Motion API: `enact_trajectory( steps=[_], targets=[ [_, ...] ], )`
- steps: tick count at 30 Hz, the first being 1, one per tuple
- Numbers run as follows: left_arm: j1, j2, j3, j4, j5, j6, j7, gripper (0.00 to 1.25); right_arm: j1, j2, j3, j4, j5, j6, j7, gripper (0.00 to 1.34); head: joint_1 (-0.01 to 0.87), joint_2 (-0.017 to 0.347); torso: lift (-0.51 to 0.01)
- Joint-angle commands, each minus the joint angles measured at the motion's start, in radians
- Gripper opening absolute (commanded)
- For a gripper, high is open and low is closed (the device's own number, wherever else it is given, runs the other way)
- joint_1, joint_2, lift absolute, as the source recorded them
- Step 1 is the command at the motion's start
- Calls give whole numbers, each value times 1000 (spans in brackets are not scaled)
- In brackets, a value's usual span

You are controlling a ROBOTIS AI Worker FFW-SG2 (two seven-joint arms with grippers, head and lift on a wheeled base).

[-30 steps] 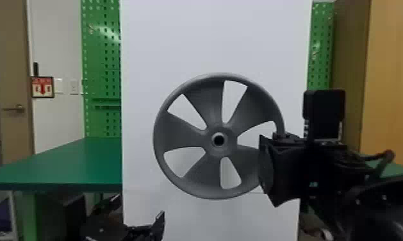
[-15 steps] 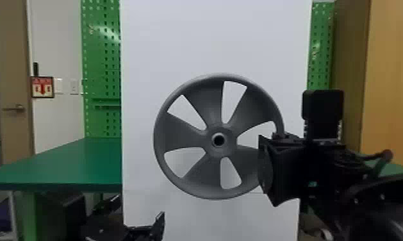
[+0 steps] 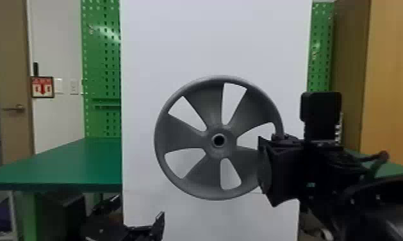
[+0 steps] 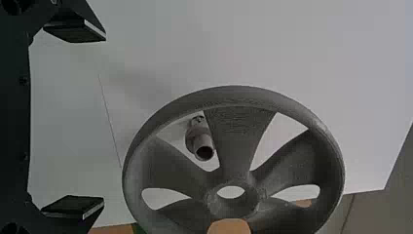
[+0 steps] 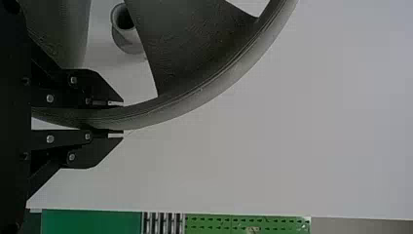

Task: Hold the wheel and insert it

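Board: the white board point(image 3: 216, 41) stands upright behind the wheel point(image 3: 194, 134).
Desk: green desk point(image 3: 82, 163) toward 9 o'clock of the wheel, with a corner near 4.
Surroundings: green panel point(image 3: 101, 57) at 10 o'clock, wooden cabinet point(image 3: 389, 73) at 2, door point(image 3: 11, 125) between 9 and 10.
Peg: my left wrist view shows the peg point(image 4: 198, 141) through a gap between spokes, off the hub point(image 4: 234, 200); in my right wrist view a spoke point(image 5: 180, 39) partly covers it.
Right gripper point(image 3: 274, 160): past 3 o'clock on the upright wheel, arm in from 4, fingers closed on the rim.
Left gripper point(image 3: 140, 205): between 7 and 8 o'clock, below and apart from the wheel, fingers wide open, holding nothing.
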Motion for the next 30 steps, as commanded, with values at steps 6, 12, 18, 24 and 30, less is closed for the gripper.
enact_trajectory(
  steps=[6,12,18,24,30],
  targets=[
    [0,0,1,1,0,0,0,1147,-27,1,3,42,-8,-5,0,172,97,15,-442],
    [0,0,-1,1,0,0,0,1147,-37,0,5,63,-8,-9,0,172,97,15,-442],
    [0,0,-1,2,0,0,0,1147,-48,1,6,88,-9,-11,0,172,97,15,-442],
    [0,0,-1,2,0,0,0,1147,-56,1,0,105,-9,-21,0,172,97,15,-442],
    [2,0,-2,2,0,0,0,1147,-71,-1,-6,131,-12,-34,0,172,97,15,-442]
  ],
)
